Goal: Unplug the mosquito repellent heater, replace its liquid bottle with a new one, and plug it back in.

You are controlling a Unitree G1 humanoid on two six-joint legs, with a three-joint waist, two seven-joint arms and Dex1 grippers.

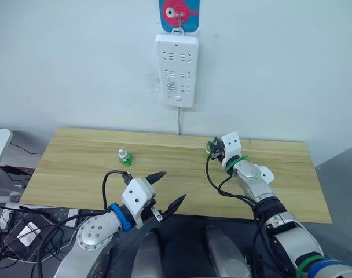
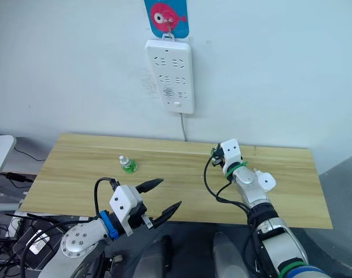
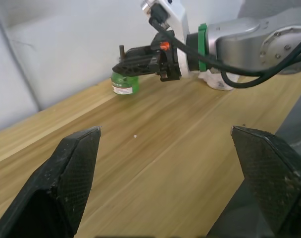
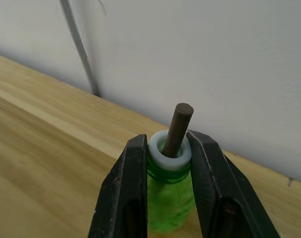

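Note:
My right gripper [image 4: 169, 141] is shut on the neck of the liquid bottle [image 4: 170, 198], a capless green bottle with a dark wick [image 4: 180, 126]. It stands upright near the table's back edge, close to the wall [image 1: 213, 148]. The mosquito repellent heater [image 1: 263, 174], white and rounded, lies on the table beside my right forearm, partly hidden by it. The new one [image 1: 126, 157], green with a white cap, stands upright on the left half of the table. My left gripper [image 1: 173, 186] hangs open over the table's front edge, holding nothing.
A white power strip [image 1: 177, 69] hangs on the wall above the wooden table [image 1: 77, 162], its cable running down behind the back edge. Cables and a grey box lie on the floor at the left [image 1: 25, 231].

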